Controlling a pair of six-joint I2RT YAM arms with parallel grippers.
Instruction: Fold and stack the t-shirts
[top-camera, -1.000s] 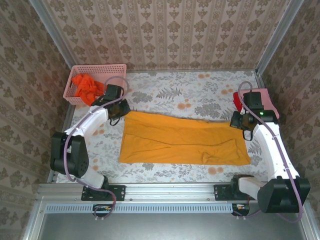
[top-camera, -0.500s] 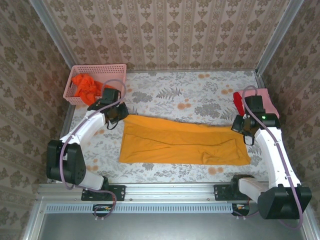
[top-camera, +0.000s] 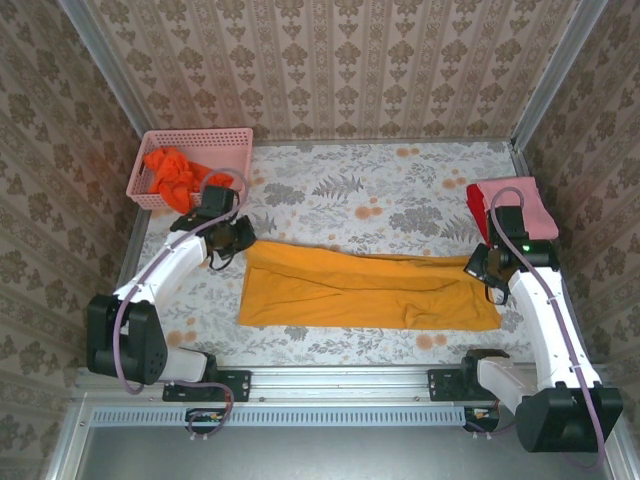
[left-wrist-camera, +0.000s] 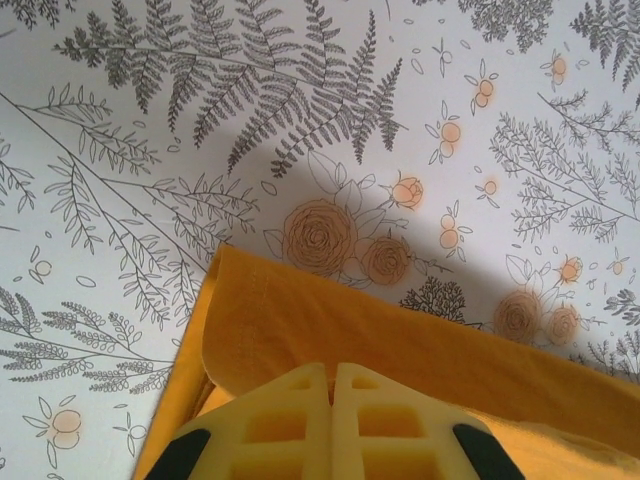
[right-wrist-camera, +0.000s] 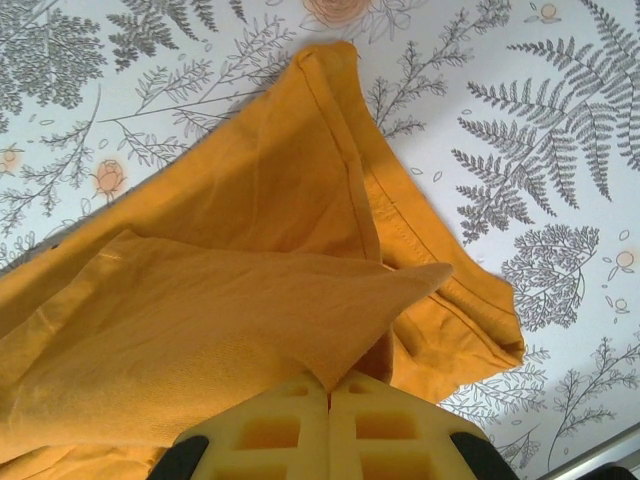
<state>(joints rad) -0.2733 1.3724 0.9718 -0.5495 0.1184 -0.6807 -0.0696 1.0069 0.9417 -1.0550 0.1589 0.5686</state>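
Spanning the bench's (top-camera: 340, 180) near half, the golden-yellow t-shirt (top-camera: 370, 292) lies spread; we see the left gripper (left-wrist-camera: 331, 372) clenched on its far left corner, the right gripper (right-wrist-camera: 328, 385) on its far right corner. Beyond: orange-red t-shirt (top-camera: 170, 172) in the basket (top-camera: 150, 138), far left corner; pink t-shirt (top-camera: 535, 205) beside red t-shirt (top-camera: 477, 205), right edge.

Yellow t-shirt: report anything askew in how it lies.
The golden-yellow t-shirt lies uneven: its folded band is wider at the left than at the right, and a puckered ridge bunches the cloth near its right end.
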